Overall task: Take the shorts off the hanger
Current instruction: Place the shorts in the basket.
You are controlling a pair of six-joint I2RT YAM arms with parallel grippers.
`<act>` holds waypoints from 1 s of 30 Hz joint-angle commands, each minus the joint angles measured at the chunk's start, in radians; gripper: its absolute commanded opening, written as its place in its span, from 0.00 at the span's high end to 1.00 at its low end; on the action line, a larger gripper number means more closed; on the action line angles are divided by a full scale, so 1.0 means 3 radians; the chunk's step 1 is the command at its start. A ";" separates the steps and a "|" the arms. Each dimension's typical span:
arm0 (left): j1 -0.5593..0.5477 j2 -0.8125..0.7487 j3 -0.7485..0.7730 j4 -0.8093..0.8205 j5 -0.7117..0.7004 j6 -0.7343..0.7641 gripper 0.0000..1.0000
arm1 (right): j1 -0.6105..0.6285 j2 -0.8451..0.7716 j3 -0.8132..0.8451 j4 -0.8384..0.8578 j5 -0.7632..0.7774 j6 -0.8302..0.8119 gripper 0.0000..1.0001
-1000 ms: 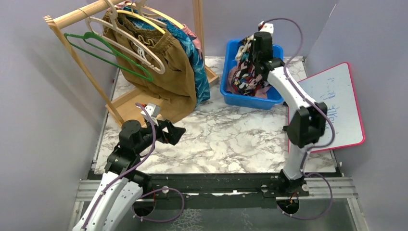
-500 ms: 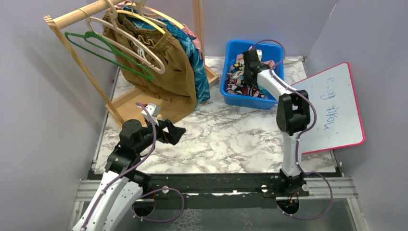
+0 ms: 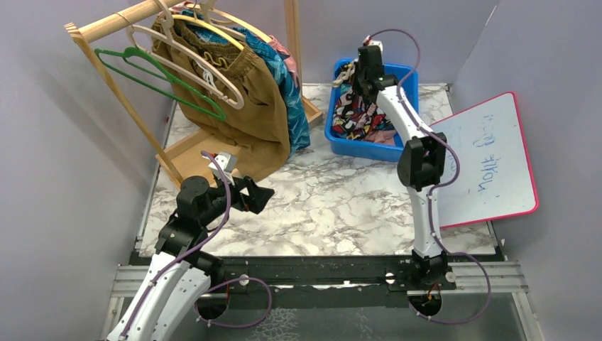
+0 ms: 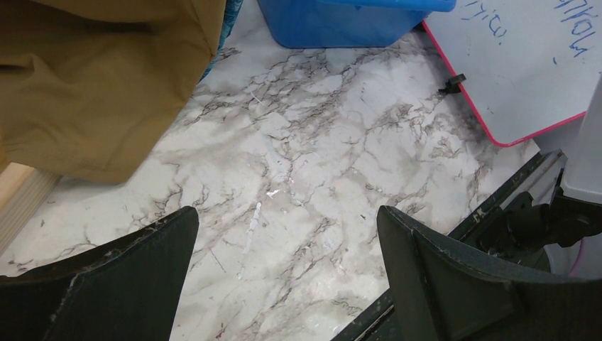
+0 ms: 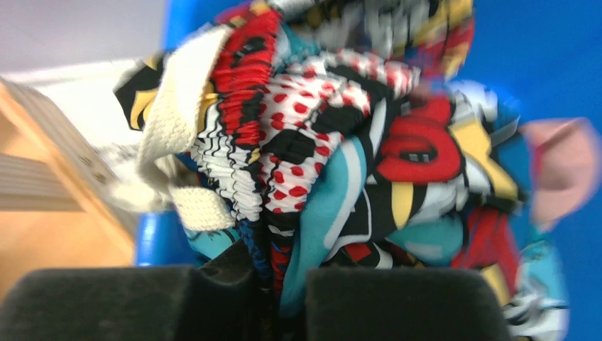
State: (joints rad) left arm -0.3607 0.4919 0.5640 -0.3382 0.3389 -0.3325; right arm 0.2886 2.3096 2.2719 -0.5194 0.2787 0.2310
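Comic-print shorts [image 5: 369,142] are bunched in front of my right gripper [image 5: 284,284], which is shut on their gathered waistband over the back left of the blue bin [image 3: 369,150]. In the top view the right gripper [image 3: 363,84] points down into the bin, and most of the comic-print shorts [image 3: 355,117] lie inside it. Olive-brown shorts [image 3: 234,99] hang from a hanger on the wooden rack, with teal patterned shorts [image 3: 292,85] behind them. My left gripper [image 3: 259,193] hovers open over the marble table, below the olive-brown shorts [image 4: 92,85]; nothing sits between its fingers [image 4: 287,234].
Bare cream [image 3: 192,67] and green [image 3: 152,71] hangers hang at the rack's front. The rack's wooden base [image 3: 192,153] lies at the table's left. A pink-edged whiteboard [image 3: 490,156] leans at the right. Purple walls enclose the table.
My right gripper, still shut on the comic-print shorts, dropped into the bin and then shifted to its back left corner. The left arm stayed still.
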 commanded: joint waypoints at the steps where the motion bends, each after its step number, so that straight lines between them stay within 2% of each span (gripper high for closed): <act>1: 0.0012 -0.0038 0.0022 0.0034 -0.0095 -0.0007 0.01 | -0.0001 0.0544 -0.0253 -0.0251 -0.0376 0.0047 0.86; 2: 0.0015 -0.0044 0.0022 0.0033 -0.0097 -0.0007 0.01 | -0.0001 0.0554 -0.0412 -0.0160 -0.0471 0.0031 0.82; 5: 0.0014 -0.0050 0.0022 0.0033 -0.0097 -0.0007 0.01 | -0.0001 0.0608 -0.0523 -0.0229 -0.0424 0.0047 0.79; 9: 0.0011 -0.0047 0.0023 0.0036 -0.0082 -0.0006 0.01 | -0.0001 0.0381 -0.0690 -0.0191 -0.0308 -0.0032 0.53; 12: 0.0011 -0.0050 0.0022 0.0034 -0.0077 -0.0007 0.01 | -0.0001 0.0079 -0.0775 -0.0160 -0.0274 -0.0076 0.41; 14: 0.0012 -0.0058 0.0023 0.0038 -0.0078 -0.0007 0.01 | -0.0001 -0.0195 -0.0854 -0.0110 -0.0320 -0.0116 0.25; 22: 0.0014 -0.0055 0.0022 0.0041 -0.0073 -0.0002 0.01 | -0.0001 -0.1232 -0.1526 0.0338 -0.0701 -0.0196 0.14; 26: 0.0016 -0.0061 0.0022 0.0038 -0.0064 -0.0001 0.01 | -0.0001 -0.1541 -0.1722 0.0291 -0.0874 -0.0108 0.14; 28: 0.0012 -0.0060 0.0021 0.0041 -0.0066 -0.0001 0.01 | 0.0004 -0.1814 -0.2040 0.0426 -0.1125 -0.0051 0.14; 30: 0.0013 -0.0060 0.0022 0.0041 -0.0078 -0.0005 0.01 | 0.0005 -0.2180 -0.2559 0.0827 -0.1452 0.0078 0.14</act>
State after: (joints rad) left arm -0.3607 0.4843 0.5640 -0.3386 0.3279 -0.3325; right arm 0.2928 1.7893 1.7168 -0.3954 0.0338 0.2005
